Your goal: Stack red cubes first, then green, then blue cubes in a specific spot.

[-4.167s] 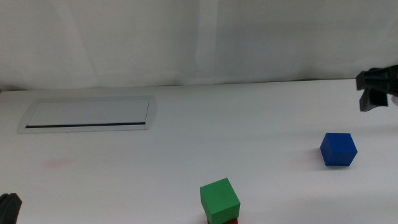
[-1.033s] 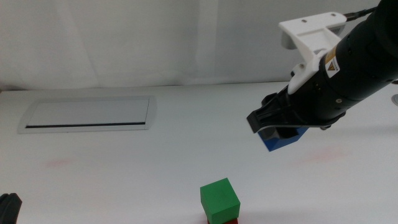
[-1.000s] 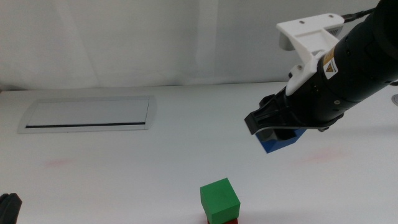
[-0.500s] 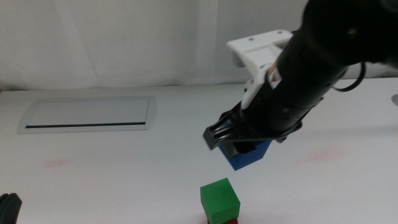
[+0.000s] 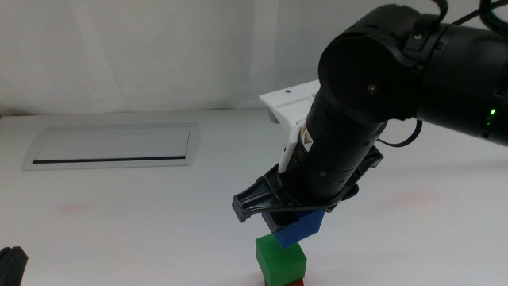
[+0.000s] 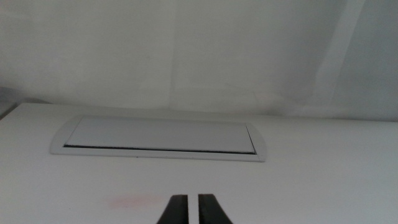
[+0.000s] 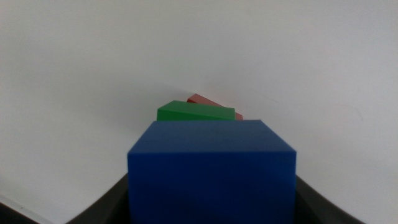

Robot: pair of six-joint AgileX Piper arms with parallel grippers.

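Observation:
My right gripper (image 5: 287, 219) is shut on the blue cube (image 5: 298, 228) and holds it just above the green cube (image 5: 279, 260), near the table's front edge. The green cube sits on the red cube (image 5: 297, 282), of which only a sliver shows at the picture's bottom edge. In the right wrist view the blue cube (image 7: 211, 171) fills the space between the jaws, with the green cube (image 7: 194, 112) and the red cube (image 7: 210, 101) beyond it. My left gripper (image 6: 193, 210) is shut and empty, waiting at the front left corner (image 5: 9, 264).
A flat grey recessed panel (image 5: 111, 146) lies in the table at the back left; it also shows in the left wrist view (image 6: 158, 137). A faint pink mark (image 5: 74, 209) is on the table at the left. A white backdrop stands behind.
My right arm picked the blue cube up at the right and carried it left and toward the front, down to just above the green cube. The left gripper has not moved.

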